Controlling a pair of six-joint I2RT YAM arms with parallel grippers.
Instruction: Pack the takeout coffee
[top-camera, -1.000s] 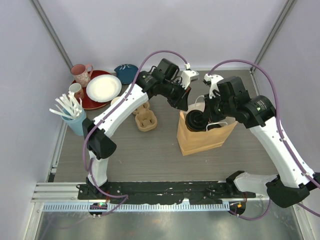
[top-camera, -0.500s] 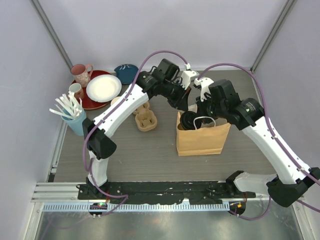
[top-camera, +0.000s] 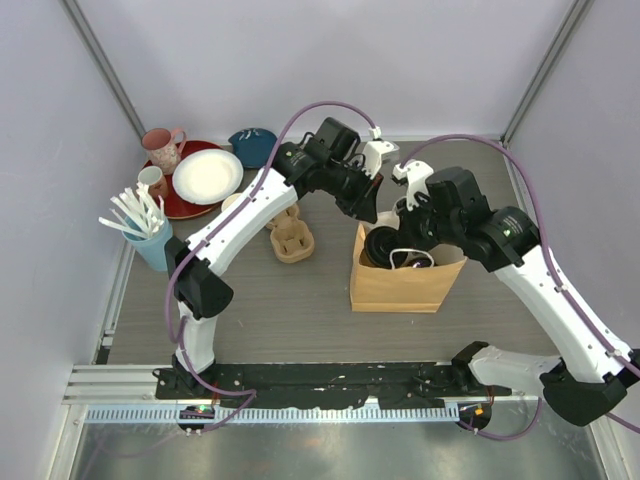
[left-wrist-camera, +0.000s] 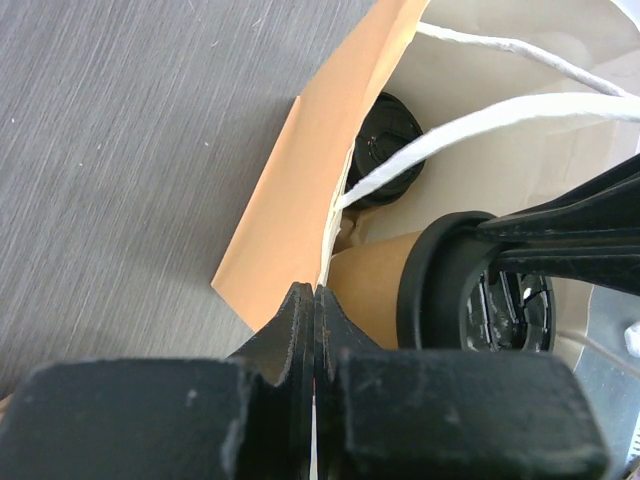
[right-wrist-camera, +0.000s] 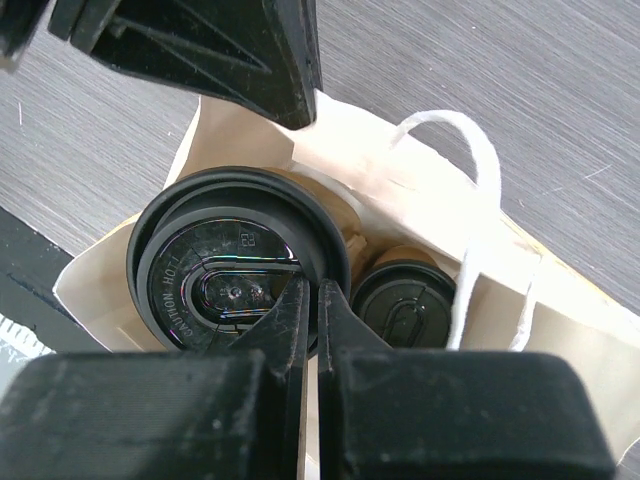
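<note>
Since a second ago the brown paper bag (top-camera: 400, 285) has swung out of its tilt, now stands squarer to the near edge of the grey wood-grain table (top-camera: 250, 300), and has slid a little left; the right arm has drawn left with it.

The left gripper (top-camera: 368, 212) is clenched, its fingers pinching the bag's far left rim and holding the mouth apart. The right gripper (top-camera: 405, 232) is clamped on the lid's rim of a tan paper cup with a round black plastic lid (right-wrist-camera: 215, 270). That cup sits in the left end of the bag's mouth, its lid about level with the rim. A second lidded cup (right-wrist-camera: 405, 305), alike, stands deeper inside, just beside the first. The bag's white cord handle (right-wrist-camera: 480, 170) loops over it.

A moulded cardboard cup carrier (top-camera: 292, 238) lies left of the bag, apart from it.
</note>
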